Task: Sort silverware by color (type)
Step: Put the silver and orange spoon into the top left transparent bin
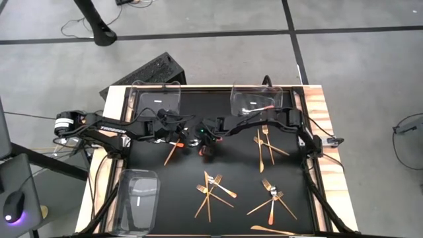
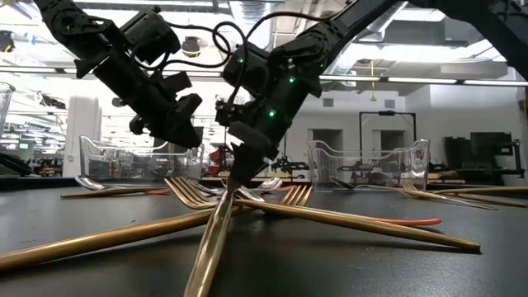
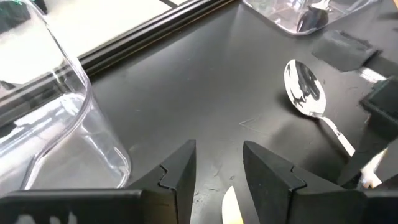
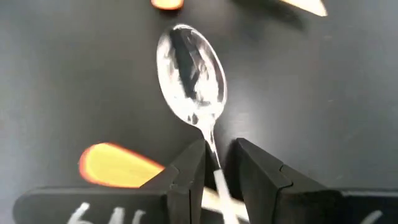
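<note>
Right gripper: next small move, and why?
Probably close the fingers on the spoon. The right gripper has its fingers open around the handle of the spoon, whose bowl still looks low over the black mat. Gripping it, then raising it, clears the way to the tray holding a spoon.

Black mat (image 1: 231,165) on wood-edged table, both dark arms meeting at centre. Left gripper (image 1: 177,134) & right gripper (image 1: 206,141) near each other, mid-mat. Three clear plastic rectangular trays: two at far edge (image 1: 156,99) (image 1: 256,99), one near-left (image 1: 137,198). Gold forks crossed in clusters (image 1: 213,190) (image 1: 272,196) (image 1: 266,144). Thin gold utensil (image 1: 170,153) below left gripper.
</note>
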Available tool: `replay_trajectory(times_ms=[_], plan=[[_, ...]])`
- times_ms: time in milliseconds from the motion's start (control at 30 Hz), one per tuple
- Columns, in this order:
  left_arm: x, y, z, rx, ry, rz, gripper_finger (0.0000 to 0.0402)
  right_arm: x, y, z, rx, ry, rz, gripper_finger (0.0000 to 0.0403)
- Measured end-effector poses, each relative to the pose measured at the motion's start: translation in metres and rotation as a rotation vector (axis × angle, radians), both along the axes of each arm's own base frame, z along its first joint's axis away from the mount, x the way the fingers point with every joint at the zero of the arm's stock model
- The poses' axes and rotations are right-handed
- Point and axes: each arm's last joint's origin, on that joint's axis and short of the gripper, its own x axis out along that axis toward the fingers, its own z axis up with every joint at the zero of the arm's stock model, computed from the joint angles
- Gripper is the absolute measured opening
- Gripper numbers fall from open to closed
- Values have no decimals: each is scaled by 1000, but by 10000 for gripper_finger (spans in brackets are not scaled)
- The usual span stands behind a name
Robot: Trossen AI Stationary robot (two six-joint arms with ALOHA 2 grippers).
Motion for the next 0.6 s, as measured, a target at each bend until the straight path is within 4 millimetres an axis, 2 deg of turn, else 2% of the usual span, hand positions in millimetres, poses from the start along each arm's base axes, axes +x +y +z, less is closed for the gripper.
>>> replay_trajectory(times_ms=[167,367,500,600], plan=[[0,0,0,-8,-5,2,118,-3,-1,-1,-26,38,-25,94],[0,0,0,-23,-19,11,118,-9,-5,-5,-16,83,-49,14],[0,0,0,-33,-30,22,118,-11,-5,-8,-12,89,-75,14],[0,0,0,-38,-34,26,118,-14,-1,-2,-58,96,-86,10]])
